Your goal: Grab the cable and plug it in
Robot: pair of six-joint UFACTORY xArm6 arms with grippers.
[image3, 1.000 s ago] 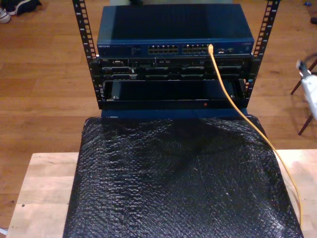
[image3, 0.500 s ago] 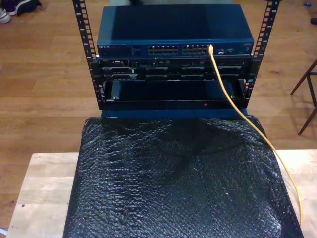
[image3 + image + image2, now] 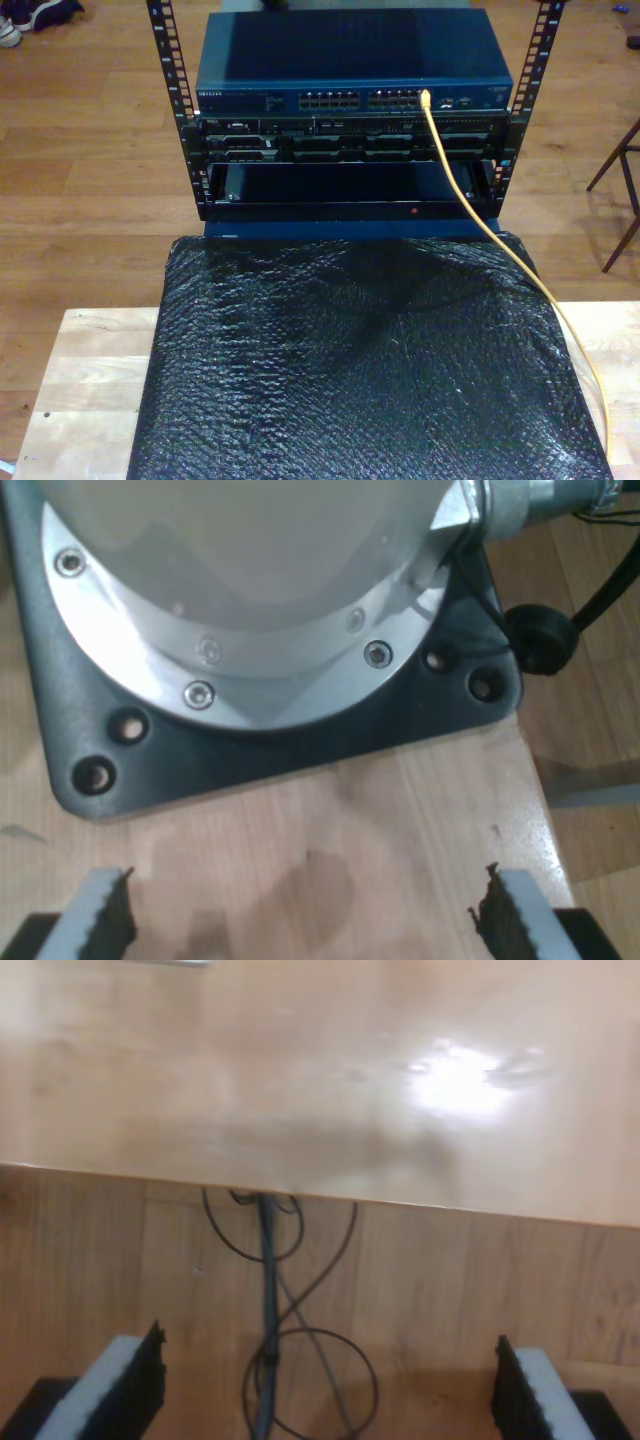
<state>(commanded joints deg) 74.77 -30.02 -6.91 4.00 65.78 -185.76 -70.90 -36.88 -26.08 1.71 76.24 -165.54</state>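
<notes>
Wooden table (image 3: 80,370) edge carries the cable (image 3: 470,205), end effectors elsewhere.

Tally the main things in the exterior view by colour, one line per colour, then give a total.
Orange-yellow: 1, the cable
Blue: 1, the network switch
Black: 2, the rack and the bubble-wrap sheet
Light wood: 1, the table
Total: 5

glossy wooden table (image 3: 300,1070), crinkled shiny black plastic sheet (image 3: 360,380).
</notes>
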